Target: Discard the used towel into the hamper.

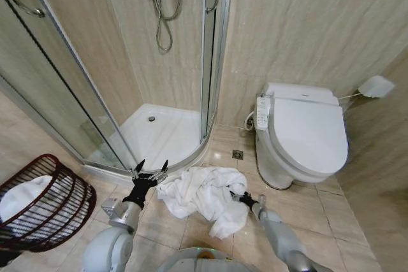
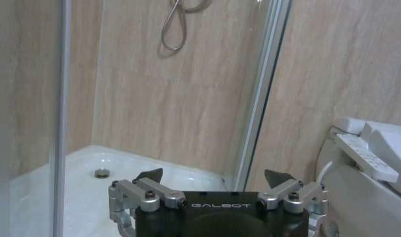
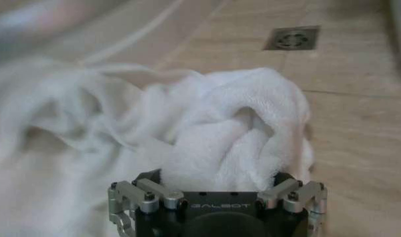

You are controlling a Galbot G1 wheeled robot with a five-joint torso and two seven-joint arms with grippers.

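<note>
The crumpled white terry towel (image 1: 203, 197) lies on the floor right of the reddish-brown wire hamper (image 1: 58, 211), not yet discarded. The right gripper (image 3: 217, 180) has its claw around a fold, not yet pinching it; lifting and carrying remain. The left gripper (image 1: 150, 169) hovers spread wide, empty, between hamper and towel.

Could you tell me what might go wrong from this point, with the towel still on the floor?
1. The right gripper has only one bunched fold of the towel between its fingers; the rest sprawls over the tiles, so it may slip out or drag when lifted.
2. The hamper sits far to the robot's left and already holds white cloth, so a trailing end could catch its rim.
3. The open left gripper hovers beside the towel's edge and could snag it.
</note>
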